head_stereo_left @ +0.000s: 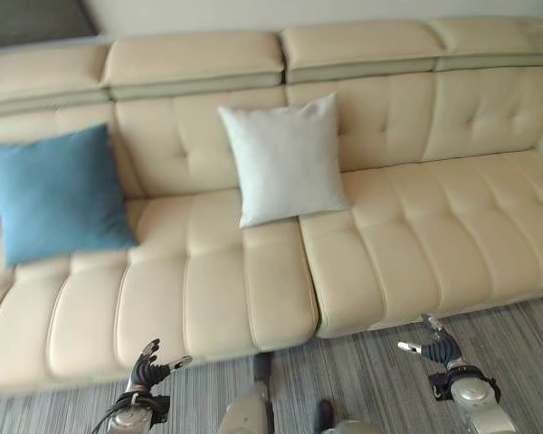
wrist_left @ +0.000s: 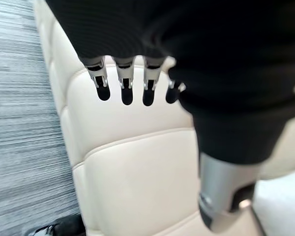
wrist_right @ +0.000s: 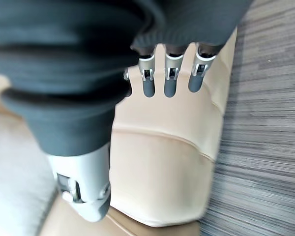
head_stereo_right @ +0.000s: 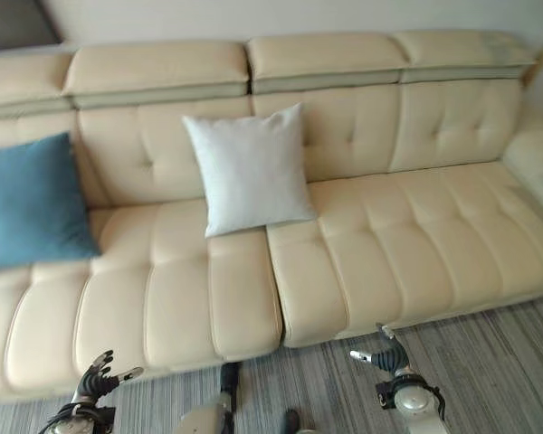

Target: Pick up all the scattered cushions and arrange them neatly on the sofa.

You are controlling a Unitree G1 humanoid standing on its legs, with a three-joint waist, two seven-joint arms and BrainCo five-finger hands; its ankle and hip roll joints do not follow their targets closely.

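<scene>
A big cream sofa (head_stereo_left: 371, 244) stands on a grey striped carpet (head_stereo_left: 516, 334). Two cushions are on it. The blue cushion (head_stereo_left: 54, 194) leans on the sofa's back at the left end, with its bottom edge on the seat. The white cushion (head_stereo_left: 285, 161) leans on the back near the middle, standing up on the seat right where two seat parts meet. The two cushions are well apart. The right part of the seat is bare.

The left hand (head_stereo_left: 149, 366) hangs low in front of the sofa, over the carpet. Its fingers (wrist_left: 125, 83) are straight and spread, and it holds nothing. The right hand (head_stereo_left: 434, 345) is low too, near the front edge of the seat. Its fingers (wrist_right: 169, 73) are also straight, with nothing in them. Neither hand touches a cushion.
</scene>
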